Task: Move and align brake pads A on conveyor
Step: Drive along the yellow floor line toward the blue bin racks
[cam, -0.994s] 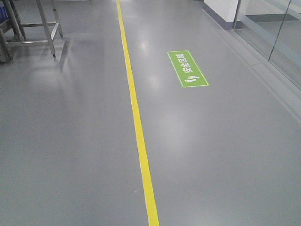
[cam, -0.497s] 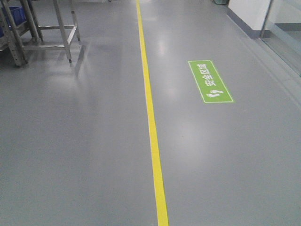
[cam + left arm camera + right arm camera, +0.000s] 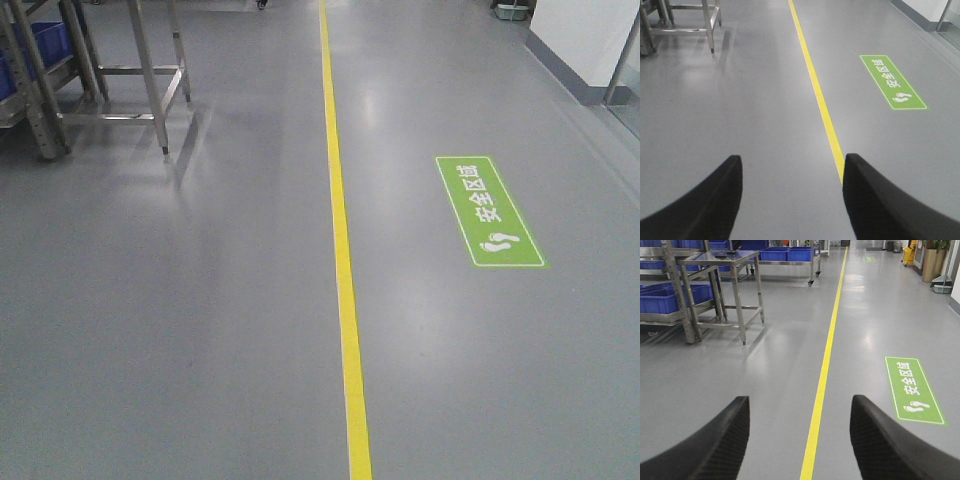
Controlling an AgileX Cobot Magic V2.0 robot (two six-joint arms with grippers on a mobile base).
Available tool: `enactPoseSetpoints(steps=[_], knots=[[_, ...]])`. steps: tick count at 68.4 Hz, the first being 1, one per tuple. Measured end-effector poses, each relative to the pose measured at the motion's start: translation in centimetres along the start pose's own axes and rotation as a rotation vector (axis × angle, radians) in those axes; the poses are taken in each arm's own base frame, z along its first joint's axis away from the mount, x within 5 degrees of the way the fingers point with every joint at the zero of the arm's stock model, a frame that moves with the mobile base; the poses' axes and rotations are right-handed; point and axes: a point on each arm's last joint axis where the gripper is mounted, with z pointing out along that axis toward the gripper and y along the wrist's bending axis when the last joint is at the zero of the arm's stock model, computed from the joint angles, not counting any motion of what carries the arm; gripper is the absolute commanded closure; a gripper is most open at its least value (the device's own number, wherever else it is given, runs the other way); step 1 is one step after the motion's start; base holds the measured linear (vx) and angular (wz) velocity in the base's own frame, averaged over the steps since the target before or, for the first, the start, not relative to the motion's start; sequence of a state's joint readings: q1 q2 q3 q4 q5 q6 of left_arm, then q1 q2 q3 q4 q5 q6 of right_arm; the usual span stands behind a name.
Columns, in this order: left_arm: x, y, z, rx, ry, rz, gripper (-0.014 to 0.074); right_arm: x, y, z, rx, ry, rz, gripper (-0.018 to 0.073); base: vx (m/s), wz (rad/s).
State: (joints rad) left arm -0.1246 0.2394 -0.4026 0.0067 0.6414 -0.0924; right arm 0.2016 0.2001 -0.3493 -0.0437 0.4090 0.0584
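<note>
The left tool [image 3: 790, 160] is released: its two dark fingers stand wide apart with only bare floor [image 3: 755, 115] showing between them. The right tool [image 3: 799, 400] is released in the same way and grips nothing. Both point forward and low over the floor, not over any desk.

A yellow line [image 3: 340, 230] runs straight ahead along the floor, passing just inside the right-hand finger of the left tool and between the fingers of the right tool. A green floor sign [image 3: 490, 212] lies to the right of the line. Ahead on the left stand a steel desk [image 3: 725, 260] and a rack with blue crates [image 3: 660, 295].

Neither the brake pads nor the conveyor appear in any view. So I cannot tell which way they lie from either tool, how their long axis runs, or which arm is nearer. The robot most likely has to reach the conveyor before any grasp can begin.
</note>
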Motion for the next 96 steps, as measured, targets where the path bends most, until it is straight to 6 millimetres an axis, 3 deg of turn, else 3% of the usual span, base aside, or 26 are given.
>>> enactPoseSetpoints(steps=[37,96], knots=[[0.00,0.00,0.00,0.000,0.000,0.000,0.0163,0.00,0.00,0.00,0.000,0.000,0.000,0.0127,0.63,-0.14],[0.01,0.00,0.00,0.000,0.001,0.000,0.0163,0.00,0.00,0.00,0.000,0.000,0.001,0.0127,0.68,0.11]])
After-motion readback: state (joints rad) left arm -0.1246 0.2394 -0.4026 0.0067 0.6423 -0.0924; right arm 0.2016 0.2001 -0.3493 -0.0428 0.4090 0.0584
